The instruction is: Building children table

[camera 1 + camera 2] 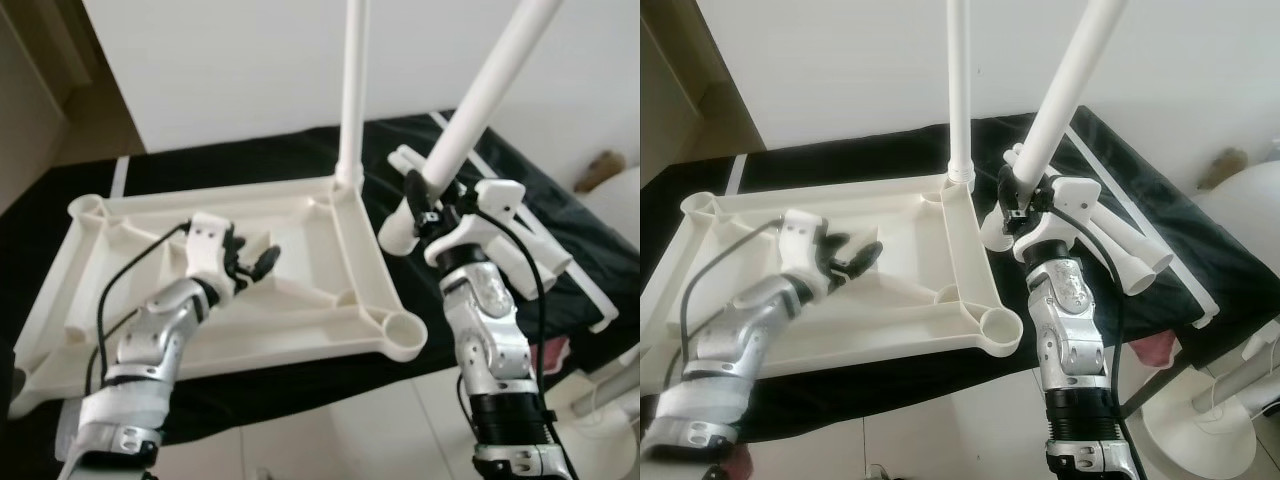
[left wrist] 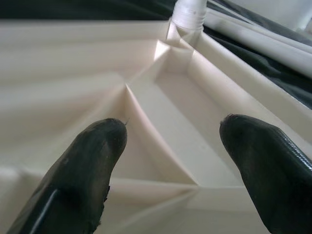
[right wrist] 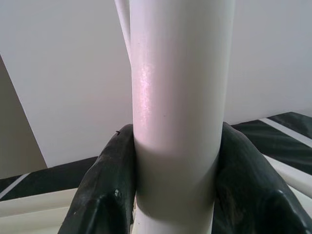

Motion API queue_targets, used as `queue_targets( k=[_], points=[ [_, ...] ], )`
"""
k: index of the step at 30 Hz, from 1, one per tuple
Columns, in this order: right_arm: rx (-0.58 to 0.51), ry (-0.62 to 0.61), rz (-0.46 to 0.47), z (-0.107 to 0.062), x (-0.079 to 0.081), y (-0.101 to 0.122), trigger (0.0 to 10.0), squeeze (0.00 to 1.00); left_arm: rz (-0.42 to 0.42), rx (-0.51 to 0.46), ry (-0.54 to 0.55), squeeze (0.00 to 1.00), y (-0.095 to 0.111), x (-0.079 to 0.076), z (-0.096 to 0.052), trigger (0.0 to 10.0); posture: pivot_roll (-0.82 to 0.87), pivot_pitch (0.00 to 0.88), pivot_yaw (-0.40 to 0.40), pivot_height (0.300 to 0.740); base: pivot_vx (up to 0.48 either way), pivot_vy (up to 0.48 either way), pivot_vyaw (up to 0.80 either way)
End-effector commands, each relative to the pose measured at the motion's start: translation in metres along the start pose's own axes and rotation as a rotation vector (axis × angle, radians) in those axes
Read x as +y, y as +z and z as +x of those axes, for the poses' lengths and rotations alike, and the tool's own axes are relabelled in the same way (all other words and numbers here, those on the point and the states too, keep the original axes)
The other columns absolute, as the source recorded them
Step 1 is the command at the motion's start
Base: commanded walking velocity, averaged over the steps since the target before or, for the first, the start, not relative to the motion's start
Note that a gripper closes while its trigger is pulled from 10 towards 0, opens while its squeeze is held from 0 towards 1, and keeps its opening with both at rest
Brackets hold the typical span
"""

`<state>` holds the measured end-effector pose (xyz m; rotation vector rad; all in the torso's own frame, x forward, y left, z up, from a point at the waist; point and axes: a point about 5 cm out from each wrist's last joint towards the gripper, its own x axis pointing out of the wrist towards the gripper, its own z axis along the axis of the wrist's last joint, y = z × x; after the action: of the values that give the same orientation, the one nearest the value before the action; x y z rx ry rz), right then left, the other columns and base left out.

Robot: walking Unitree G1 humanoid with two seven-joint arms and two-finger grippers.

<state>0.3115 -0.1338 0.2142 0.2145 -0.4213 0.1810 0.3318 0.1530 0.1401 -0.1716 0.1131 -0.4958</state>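
The upside-down white tabletop [image 1: 300, 300] lies on a black cloth [image 1: 240, 160], one leg [image 1: 352, 90] already upright in its far corner. Right gripper [image 3: 178, 161] has its jaws pinching a second leg [image 1: 470, 120] near its lower end, tilted. Left gripper [image 1: 250, 262] hovers over the ribs, jaws spread. The leg looks like stiff, light, slick plastic, so I'd grip low near the end.

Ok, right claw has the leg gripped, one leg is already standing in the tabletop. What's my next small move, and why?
Probably swing the held leg down over the near corner socket and bring it upright. The right claw holds it tilted, its lower end beside the tabletop, above and short of that empty socket. The left claw hovers open over the underside, still moving.
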Motion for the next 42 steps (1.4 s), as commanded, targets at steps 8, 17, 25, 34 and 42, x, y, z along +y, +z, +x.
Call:
queue_targets(
  k=[8,17,25,34,42],
  points=[
    [-0.027,0.006,-0.002,-0.001,0.002,0.004,10.0,0.0,-0.081,0.007,-0.171,0.0,-0.012,-0.026,-0.009,10.0,-0.06,0.0,0.056,0.74,0.0,0.0,0.0],
    [-0.024,0.016,0.0,0.002,0.003,0.003,10.0,0.0,0.128,0.051,-0.525,0.0,-0.017,-0.074,-0.02,10.0,-0.05,0.0,0.044,0.74,0.0,0.0,0.0],
    [-0.033,0.011,-0.008,0.004,0.001,0.004,10.0,0.0,0.396,0.191,-0.683,0.0,-0.042,-0.094,-0.025,10.0,-0.05,0.0,0.046,0.74,0.0,0.0,0.0],
    [-0.039,0.004,-0.002,0.005,0.001,0.006,10.0,0.0,0.62,0.24,-0.579,0.0,-0.051,-0.087,-0.007,10.0,-0.05,0.005,0.049,0.74,0.0,0.0,0.0],
    [0.022,0.021,-0.035,-0.001,0.0,-0.001,10.0,0.0,0.638,0.198,-0.467,0.0,-0.045,-0.09,0.018,10.0,-0.05,0.02,0.043,0.74,0.0,0.0,0.0]
  ],
)
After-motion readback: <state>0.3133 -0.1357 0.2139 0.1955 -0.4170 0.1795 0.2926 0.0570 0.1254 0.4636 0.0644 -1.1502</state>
